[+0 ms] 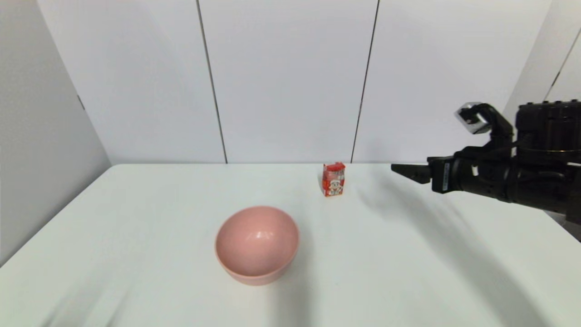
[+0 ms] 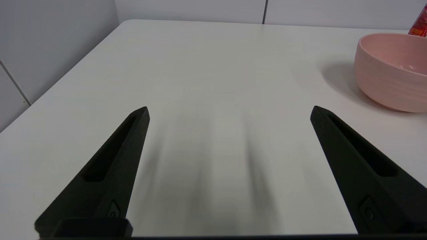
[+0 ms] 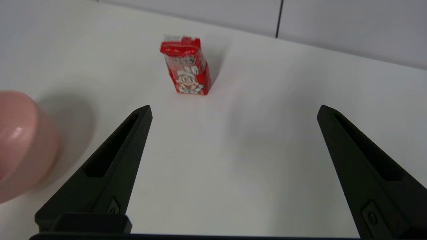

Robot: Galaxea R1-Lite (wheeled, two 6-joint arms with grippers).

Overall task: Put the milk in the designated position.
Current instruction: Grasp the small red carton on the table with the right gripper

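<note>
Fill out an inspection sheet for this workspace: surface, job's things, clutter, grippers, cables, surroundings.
Surface: white table, bare apart from two items.
Job's things: small red and white milk carton with a cartoon face stands upright near the far edge, untouched.
Clutter: round pink bowl sits upright nearer the robot, apart from the carton; nothing seen inside.
Grippers: right gripper open, raised to the carton's right, facing it; left gripper open, low over the table left of the bowl.
Cables: nothing seen.
Surroundings: white panelled walls behind.
</note>
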